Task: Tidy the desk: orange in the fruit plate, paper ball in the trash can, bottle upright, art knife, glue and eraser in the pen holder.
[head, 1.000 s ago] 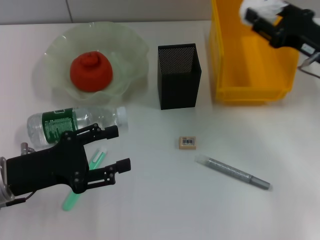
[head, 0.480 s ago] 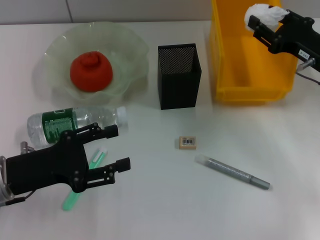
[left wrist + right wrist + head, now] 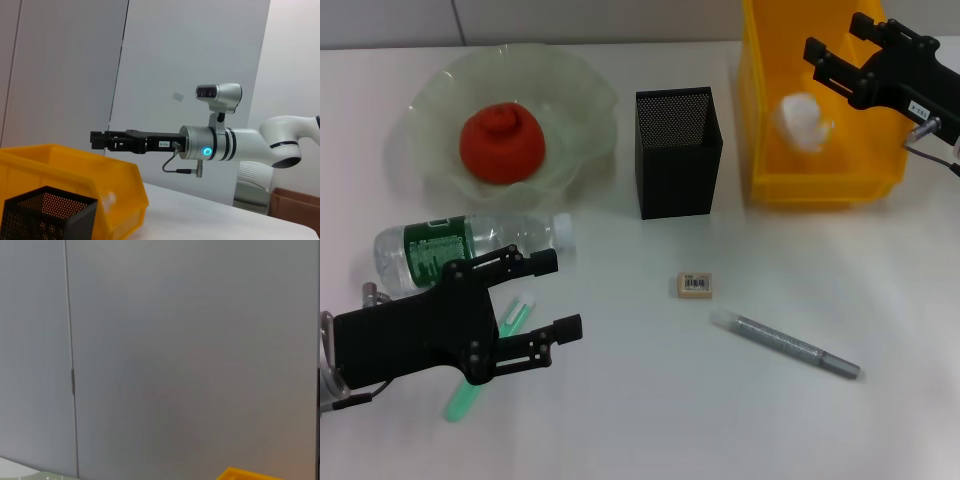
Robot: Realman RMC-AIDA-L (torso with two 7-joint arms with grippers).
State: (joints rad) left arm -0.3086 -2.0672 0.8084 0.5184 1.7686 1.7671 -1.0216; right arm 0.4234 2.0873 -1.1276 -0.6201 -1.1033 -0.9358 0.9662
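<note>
Paper ball inside the trash can, right claw spread above it

The right claw (image 3: 838, 38), fingers wide and empty, hangs over the trash can (image 3: 760, 150); the paper ball (image 3: 802, 121) lies inside. The left claw (image 3: 552, 295), open, hovers beside the bottle (image 3: 450, 245). The eraser (image 3: 695, 284) shows a barcode sticker.

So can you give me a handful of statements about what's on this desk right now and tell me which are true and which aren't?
1. The orange sits in the fruit plate. True.
2. The bottle stands upright. False: it lies on its side on the desk.
3. The paper ball is inside the trash can. True.
4. The right tool grips the paper ball. False: it is open above the trash can, holding nothing.
5. The eraser is in the pen holder. False: it lies on the desk in front of it.
6. The left tool is open near the bottle. True.
</note>
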